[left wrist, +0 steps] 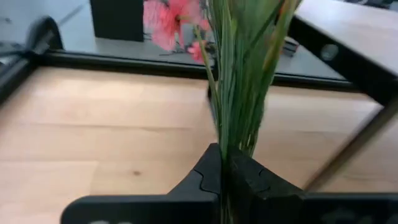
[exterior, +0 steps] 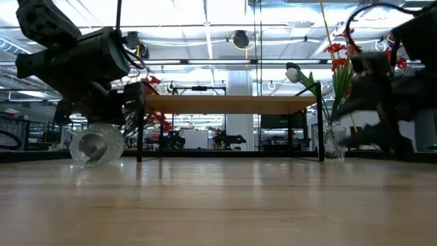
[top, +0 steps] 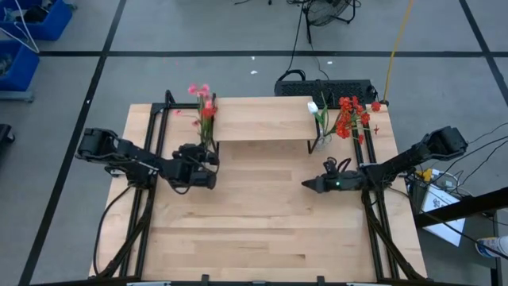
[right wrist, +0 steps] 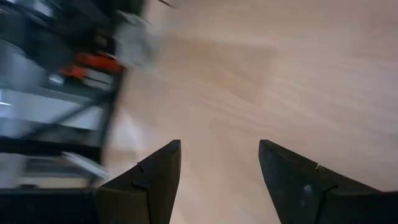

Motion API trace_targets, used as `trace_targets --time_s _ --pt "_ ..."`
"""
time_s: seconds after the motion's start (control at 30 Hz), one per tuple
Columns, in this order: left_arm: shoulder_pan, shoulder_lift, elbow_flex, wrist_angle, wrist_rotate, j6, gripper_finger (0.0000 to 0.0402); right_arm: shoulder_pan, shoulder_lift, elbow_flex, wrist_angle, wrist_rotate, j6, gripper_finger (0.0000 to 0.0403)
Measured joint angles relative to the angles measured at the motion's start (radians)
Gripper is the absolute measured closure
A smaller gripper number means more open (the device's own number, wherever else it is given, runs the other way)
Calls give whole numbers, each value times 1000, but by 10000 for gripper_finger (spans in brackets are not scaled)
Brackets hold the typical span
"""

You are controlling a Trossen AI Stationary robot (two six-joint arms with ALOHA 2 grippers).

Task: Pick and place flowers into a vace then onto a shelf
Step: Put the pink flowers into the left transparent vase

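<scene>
My left gripper (top: 208, 157) (left wrist: 225, 163) sits by the left end of the shelf (top: 262, 117) (exterior: 229, 104) and is shut on a bunch of green stems with pink blossoms (top: 203, 97) (left wrist: 169, 18). In the low view a clear glass vase (exterior: 95, 145) lies low on the table under that arm. A second glass vase (top: 321, 143) (exterior: 334, 142) stands on the table at the shelf's right end. It holds red sprays (top: 353, 117) (exterior: 339, 58) and a white tulip bud (top: 313, 106) (exterior: 293, 71). My right gripper (top: 305, 184) (right wrist: 219, 168) is open over bare tabletop, nearer than that vase. My left gripper pinches the bundle of green stems (left wrist: 239, 140) between its two fingers (left wrist: 208, 171), low on the stalks. The stems rise out of the shut fingertips and slant toward the table's far edge, blossoms at the far end. Whether the fingers also touch the glass vase cannot be told.
The shelf's thin black legs (exterior: 138, 130) (exterior: 319, 130) stand close to both vases. A black frame runs along the table's left side (top: 151, 135). A black box (top: 325, 86) lies on the floor past the far edge. Bare tabletop (top: 262, 222) stretches toward the near edge.
</scene>
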Motion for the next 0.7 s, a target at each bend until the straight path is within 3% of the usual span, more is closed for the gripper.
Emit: trace_targets --time_s 0.1,0.27,0.57,0.7 --pt "-11 0 0 52 14 18 395 -12 -1 9 124 53 -89 195" --pt "-11 0 0 127 64 56 386 -47 -2 89 136 59 -242 195" --pt "-13 0 0 245 124 82 386 -52 18 341 -305 62 -600 195" --pt "-19 -1 0 271 179 62 391 -52 86 388 -296 61 -613 195"
